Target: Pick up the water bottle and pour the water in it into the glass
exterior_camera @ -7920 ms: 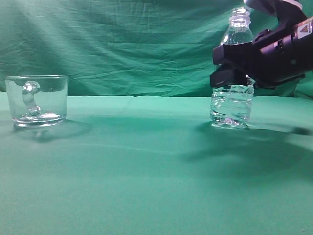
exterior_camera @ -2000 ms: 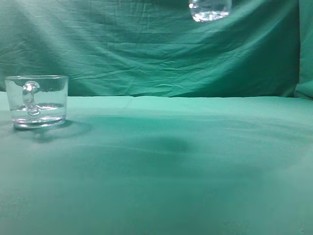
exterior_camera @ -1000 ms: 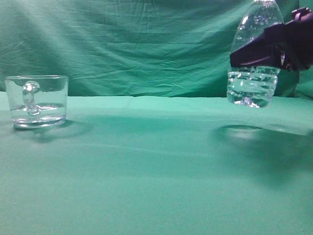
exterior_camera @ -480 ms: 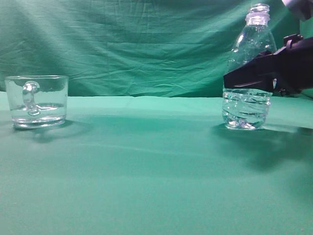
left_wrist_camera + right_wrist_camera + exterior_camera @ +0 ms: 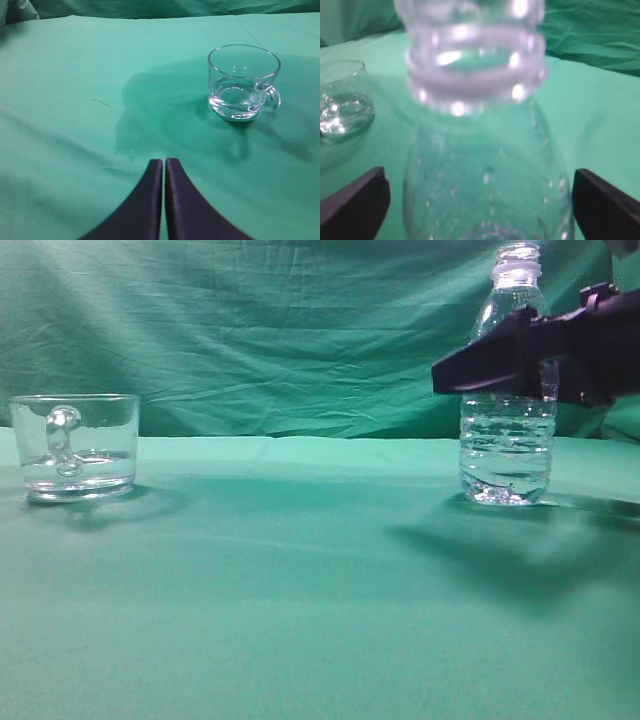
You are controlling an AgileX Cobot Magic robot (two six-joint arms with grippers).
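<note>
The water bottle (image 5: 507, 455) stands upright on the green cloth at the right, uncapped, with water (image 5: 505, 475) in its ribbed lower part. My right gripper (image 5: 480, 368) is around its upper body, jaws spread. In the right wrist view the bottle (image 5: 480, 150) fills the middle and both fingers of the right gripper (image 5: 480, 200) stand slightly clear of its sides. The glass (image 5: 75, 445) sits at the far left with a little water in it and its handle facing the camera. It also shows in the left wrist view (image 5: 243, 82) and the right wrist view (image 5: 342, 100). My left gripper (image 5: 164, 162) is shut and empty, above the cloth near the glass.
A green cloth (image 5: 300, 570) covers the table and a wrinkled green backdrop (image 5: 280, 340) hangs behind. A darker patch (image 5: 150, 110) marks the cloth left of the glass in the left wrist view.
The bottle came down from high up, tilted, and now stands upright on the cloth. My right gripper's jaws have spread off it. The glass holds water it lacked at first.
</note>
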